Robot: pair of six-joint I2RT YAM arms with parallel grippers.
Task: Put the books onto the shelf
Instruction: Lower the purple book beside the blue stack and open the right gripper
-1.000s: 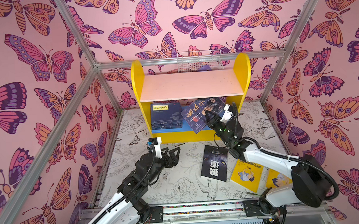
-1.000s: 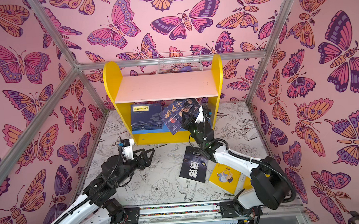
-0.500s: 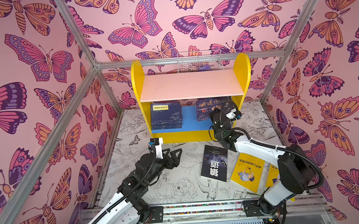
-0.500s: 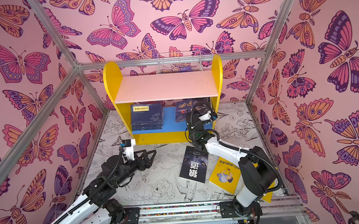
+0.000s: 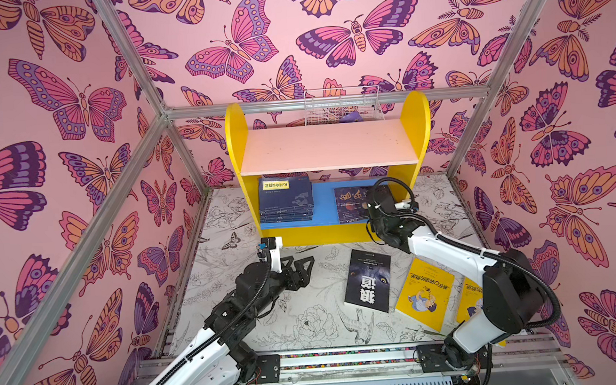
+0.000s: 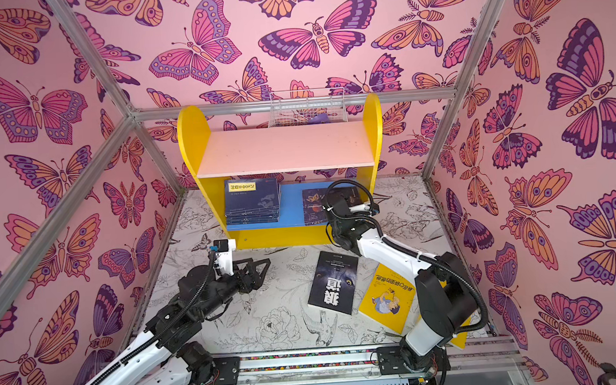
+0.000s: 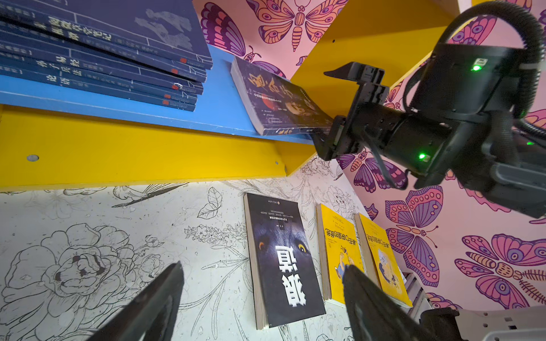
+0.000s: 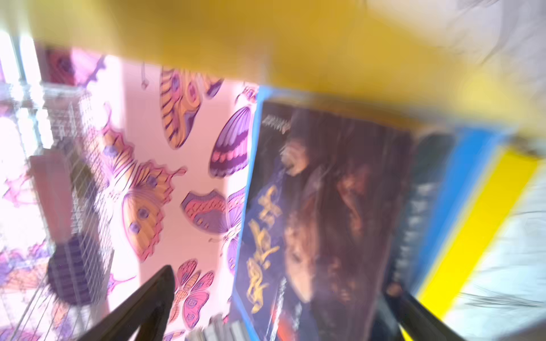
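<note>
- Located shelf at far middle of surface in both top views, with white wire basket behind it.
- Found navy stack lying flat on left half of blue lower board, yellow label on top cover. Could read spines only in left wrist view, several books deep.
- Found dark book flat on right half of same board, apart from the stack. Right end hidden under right arm in top views; seen whole only in left wrist view, near edge at the board's front.
- Logged right claw spread wide, fingers either side of that book's near-right corner, gap far wider than the book. Cannot tell whether touching. Fingertips not visible in top views.
- Right wrist view blurred: made out only the same dark cover between two spread fingers, basket mesh beyond.
- Logged left claw spread, holding nothing, above surface near-left of shelf, well apart from every book.
- Found black book flat on surface, near of the shelf's right half, with yellow book just right of it.
- Saw second yellow book in full only in left wrist view, side by side with the first; mostly covered by right arm in top views.
</note>
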